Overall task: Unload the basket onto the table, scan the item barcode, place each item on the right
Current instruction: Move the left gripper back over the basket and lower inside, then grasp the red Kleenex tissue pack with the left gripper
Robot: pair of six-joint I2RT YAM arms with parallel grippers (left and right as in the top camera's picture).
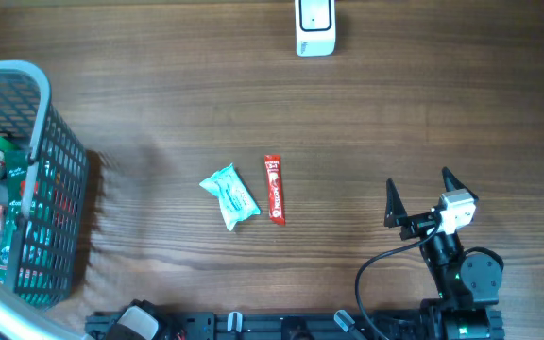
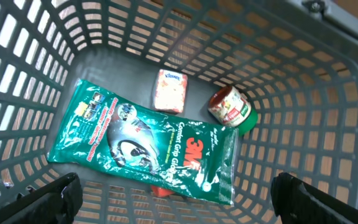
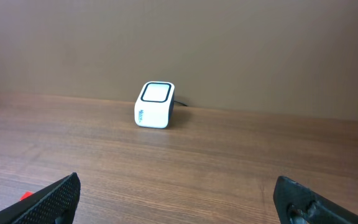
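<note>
The white barcode scanner (image 1: 314, 26) stands at the table's far edge; in the right wrist view the scanner (image 3: 154, 104) faces me across bare wood. My left gripper (image 2: 176, 193) hangs open over the grey basket (image 2: 303, 74), above a green glove pack (image 2: 148, 146), a small tissue pack (image 2: 169, 90) and a red-labelled jar (image 2: 230, 109). A red thing (image 2: 160, 191) peeks from under the green pack. Between its fingers is nothing. My right gripper (image 1: 418, 184) is open and empty at the near right, well above the table; in its own view the gripper (image 3: 179, 190) spans wide.
A teal packet (image 1: 229, 195) and a red stick packet (image 1: 274, 189) lie side by side mid-table. The basket (image 1: 59, 189) stands at the left edge with tall mesh walls. A black cable runs from the right gripper's wrist.
</note>
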